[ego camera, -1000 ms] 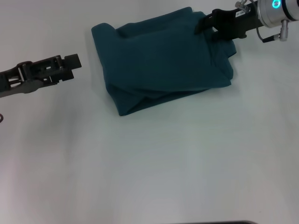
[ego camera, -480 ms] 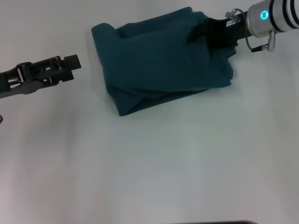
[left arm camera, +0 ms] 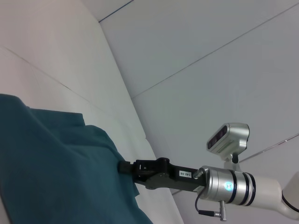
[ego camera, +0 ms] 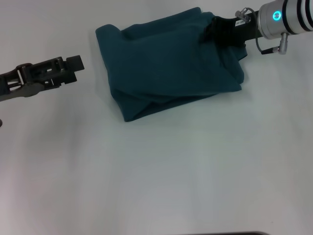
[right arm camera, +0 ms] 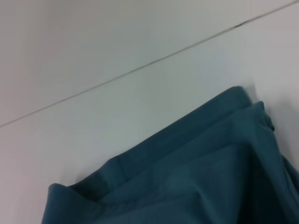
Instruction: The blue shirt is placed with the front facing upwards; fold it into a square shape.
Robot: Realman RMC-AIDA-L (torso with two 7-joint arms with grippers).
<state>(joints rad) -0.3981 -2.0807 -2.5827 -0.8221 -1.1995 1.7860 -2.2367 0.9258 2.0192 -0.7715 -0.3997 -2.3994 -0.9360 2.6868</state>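
The blue shirt [ego camera: 166,68] lies folded into a rough rectangle on the white table, toward the far side; no lettering shows. My right gripper [ego camera: 211,30] reaches in from the far right and sits at the shirt's far right corner. In the left wrist view the right gripper [left arm camera: 122,166] has its tips together on the cloth edge of the shirt [left arm camera: 46,163]. My left gripper [ego camera: 74,69] hovers open to the left of the shirt, a short gap away and touching nothing. The right wrist view shows only a folded edge of the shirt [right arm camera: 210,177].
The white table [ego camera: 161,176] spreads out in front of the shirt toward me. A pale wall with seams stands behind the table [left arm camera: 196,56]. No other objects lie on the surface.
The right wrist has rolled and pushed left onto the shirt's far right corner, then drawn back slightly. The left arm has barely moved.
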